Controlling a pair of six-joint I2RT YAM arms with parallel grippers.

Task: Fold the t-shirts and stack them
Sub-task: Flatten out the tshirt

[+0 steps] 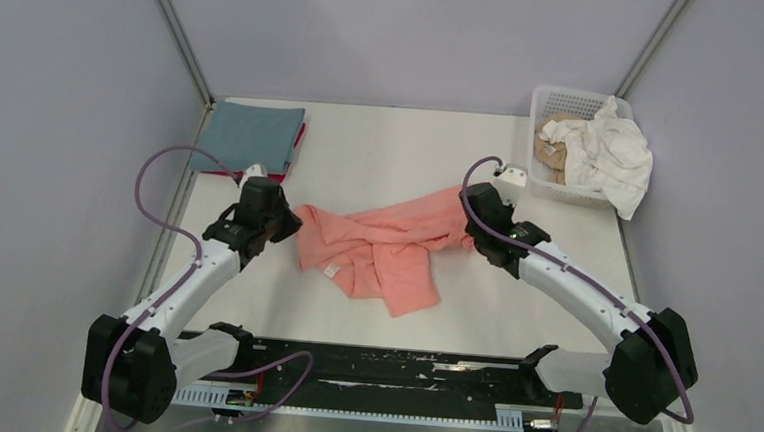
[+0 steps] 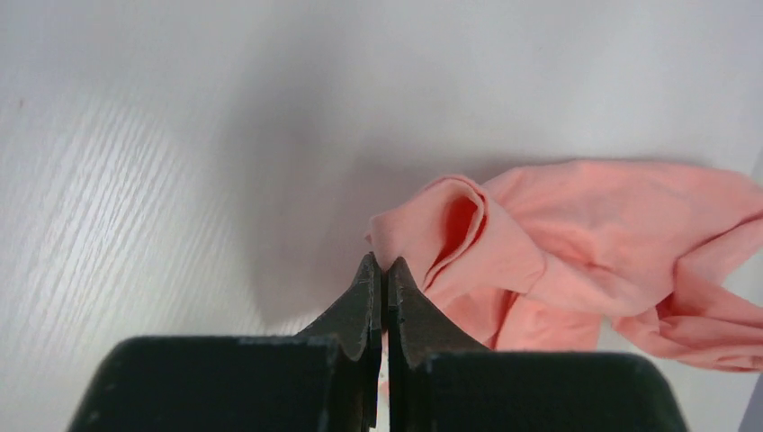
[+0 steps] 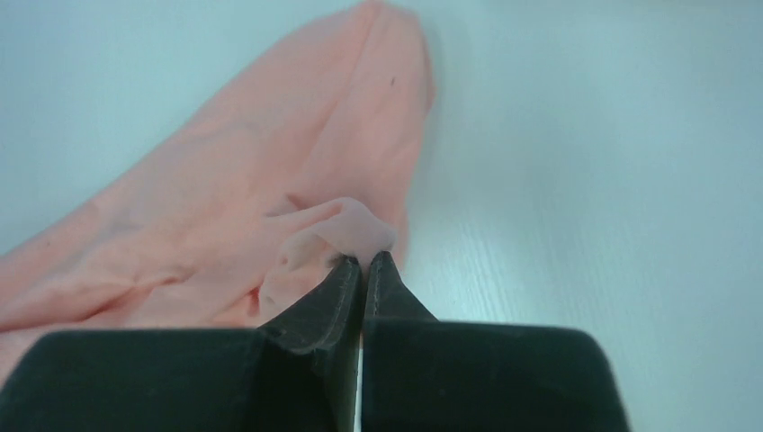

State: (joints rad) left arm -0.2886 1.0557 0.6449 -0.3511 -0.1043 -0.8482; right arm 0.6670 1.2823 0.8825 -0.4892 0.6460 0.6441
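A salmon pink t-shirt (image 1: 386,246) lies crumpled and stretched across the middle of the table. My left gripper (image 1: 293,221) is shut on the shirt's left edge; the left wrist view shows a fold of pink cloth (image 2: 423,225) pinched at the tips of the gripper (image 2: 383,263). My right gripper (image 1: 469,231) is shut on the shirt's right end; in the right wrist view a pale pink bunch (image 3: 346,229) sits at the tips of the gripper (image 3: 364,259). A folded grey-blue t-shirt (image 1: 248,136) lies on a red one (image 1: 294,146) at the back left.
A white lattice basket (image 1: 558,192) stands at the back right with a white t-shirt (image 1: 612,155) spilling over its rim and a tan one (image 1: 554,151) inside. A black rail (image 1: 369,370) runs along the near edge.
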